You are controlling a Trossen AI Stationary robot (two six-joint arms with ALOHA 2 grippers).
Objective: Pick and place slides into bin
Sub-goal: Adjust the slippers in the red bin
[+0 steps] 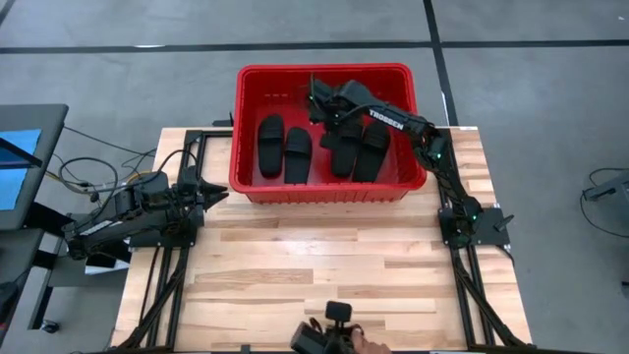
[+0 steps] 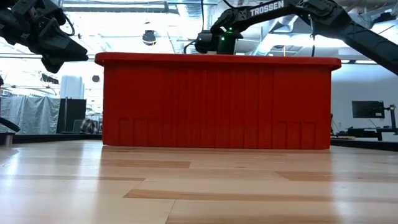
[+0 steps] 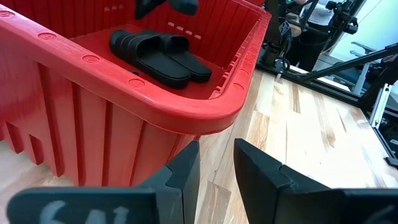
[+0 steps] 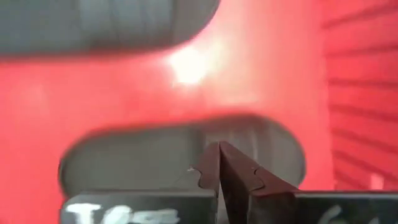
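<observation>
The red bin [image 1: 324, 192] stands at the table's far middle. Several black slides lie soles down on its floor: one pair at the left [image 1: 283, 147], one at the right [image 1: 356, 152]. My right gripper [image 1: 316, 106] hangs shut and empty over the bin's far part, beside the right pair. In the right wrist view its fingertips [image 4: 219, 154] point down at a blurred slide [image 4: 124, 158]. In the low view it shows just above the rim [image 2: 205, 42]. My left gripper [image 3: 216, 149] waits open, level, outside the bin's near left corner [image 3: 211, 115].
Bare wooden table top [image 1: 324, 265] stretches from the bin to the near edge. A person's hand with a black device shows at the near edge's middle. A stand with a blue screen [image 1: 15, 162] is off the table's left side.
</observation>
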